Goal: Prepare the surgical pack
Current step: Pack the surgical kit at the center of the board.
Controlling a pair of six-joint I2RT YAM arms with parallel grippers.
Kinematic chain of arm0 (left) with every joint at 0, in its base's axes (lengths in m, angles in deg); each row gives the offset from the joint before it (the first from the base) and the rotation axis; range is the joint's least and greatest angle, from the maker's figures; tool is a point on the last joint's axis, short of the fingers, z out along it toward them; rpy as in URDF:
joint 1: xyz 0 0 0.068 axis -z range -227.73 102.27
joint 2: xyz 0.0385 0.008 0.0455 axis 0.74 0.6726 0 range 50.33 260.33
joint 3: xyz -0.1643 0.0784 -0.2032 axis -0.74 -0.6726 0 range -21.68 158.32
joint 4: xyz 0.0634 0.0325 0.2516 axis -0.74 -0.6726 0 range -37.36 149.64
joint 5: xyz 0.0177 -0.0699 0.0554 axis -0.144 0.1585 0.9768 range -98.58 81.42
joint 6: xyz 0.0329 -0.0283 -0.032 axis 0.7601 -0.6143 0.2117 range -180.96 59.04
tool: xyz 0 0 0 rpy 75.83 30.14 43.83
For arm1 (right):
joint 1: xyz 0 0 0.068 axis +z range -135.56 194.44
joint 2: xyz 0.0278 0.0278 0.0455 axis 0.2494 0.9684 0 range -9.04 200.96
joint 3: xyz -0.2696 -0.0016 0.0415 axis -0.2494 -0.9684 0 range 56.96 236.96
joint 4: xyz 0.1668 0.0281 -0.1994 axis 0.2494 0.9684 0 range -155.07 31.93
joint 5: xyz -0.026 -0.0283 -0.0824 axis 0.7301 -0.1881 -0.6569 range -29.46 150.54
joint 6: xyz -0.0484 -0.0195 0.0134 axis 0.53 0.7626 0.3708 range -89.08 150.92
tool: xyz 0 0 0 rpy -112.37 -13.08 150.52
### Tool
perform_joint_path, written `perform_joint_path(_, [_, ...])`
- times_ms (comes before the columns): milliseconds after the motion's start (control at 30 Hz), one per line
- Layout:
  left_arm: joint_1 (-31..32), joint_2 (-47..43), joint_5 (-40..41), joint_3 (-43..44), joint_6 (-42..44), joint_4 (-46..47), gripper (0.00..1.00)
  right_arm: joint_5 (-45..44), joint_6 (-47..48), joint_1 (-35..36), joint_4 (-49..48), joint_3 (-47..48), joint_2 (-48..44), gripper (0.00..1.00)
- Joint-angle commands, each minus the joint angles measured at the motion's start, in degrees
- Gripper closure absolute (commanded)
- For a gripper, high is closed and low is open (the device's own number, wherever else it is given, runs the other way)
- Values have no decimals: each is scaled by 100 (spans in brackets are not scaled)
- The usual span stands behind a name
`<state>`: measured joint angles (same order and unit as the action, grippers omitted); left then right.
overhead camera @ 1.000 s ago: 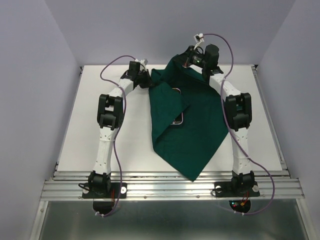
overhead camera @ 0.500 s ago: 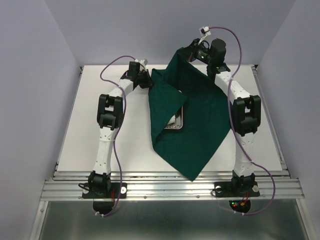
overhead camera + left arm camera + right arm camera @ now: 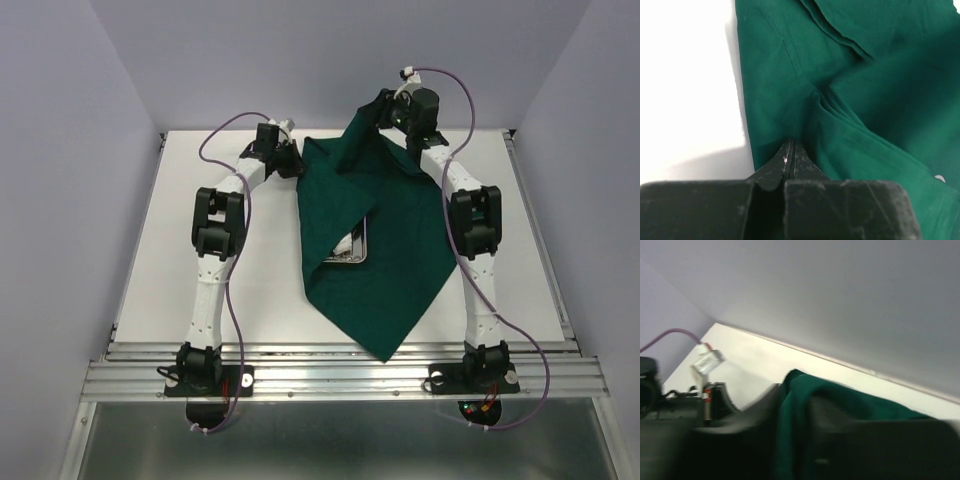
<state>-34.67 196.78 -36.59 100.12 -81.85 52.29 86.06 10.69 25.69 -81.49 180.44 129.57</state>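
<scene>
The dark green drape lies across the middle of the white table, with one flap folded over its left side. A corner of the shiny steel tray peeks out from under that flap. My left gripper is shut, pinching the drape's far-left corner at its fingertips. My right gripper is raised at the back of the table. The drape's back corner sits between the right gripper's fingers and still hangs from them. Forceps and packet are out of view.
The white table has a raised rail along its right edge and a metal frame at the front. Grey walls close in the back and both sides. Purple cables loop over both arms.
The right gripper lifted the drape's back corner higher, then dipped slightly, and the cloth now hangs slacker. The folded flap shifted, so the tray's near corner shows more. The left arm stayed still.
</scene>
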Motion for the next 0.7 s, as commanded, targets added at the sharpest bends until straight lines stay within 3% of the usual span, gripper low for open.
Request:
perform_joint_path(0, [12, -758, -29, -95, 76, -64, 100, -863, -77, -140, 951, 1017, 517, 34])
perform_joint_path(100, [12, -1047, -12, -173, 85, -73, 100, -1232, -428, -298, 1624, 1416, 703, 23])
perform_joint_path(200, [12, -1259, 23, -261, 111, -64, 100, -1479, -553, -448, 1816, 828, 212, 24])
perform_joint_path(333, [12, -1646, 199, -358, 137, -56, 100, -1620, 43, -448, 2283, 134, -535, 27])
perform_joint_path(533, [21, -1585, 322, 89, 146, -266, 100, -1445, 335, -448, 3118, -1096, -1397, 39])
perform_joint_path(567, [21, -1567, 331, 90, 181, -397, 100, -1410, 335, -448, 3163, -1638, -1528, 45])
perform_joint_path(667, [21, -1716, 445, -199, 208, -364, 100, -1470, 283, -448, 2779, -3120, -2274, 49])
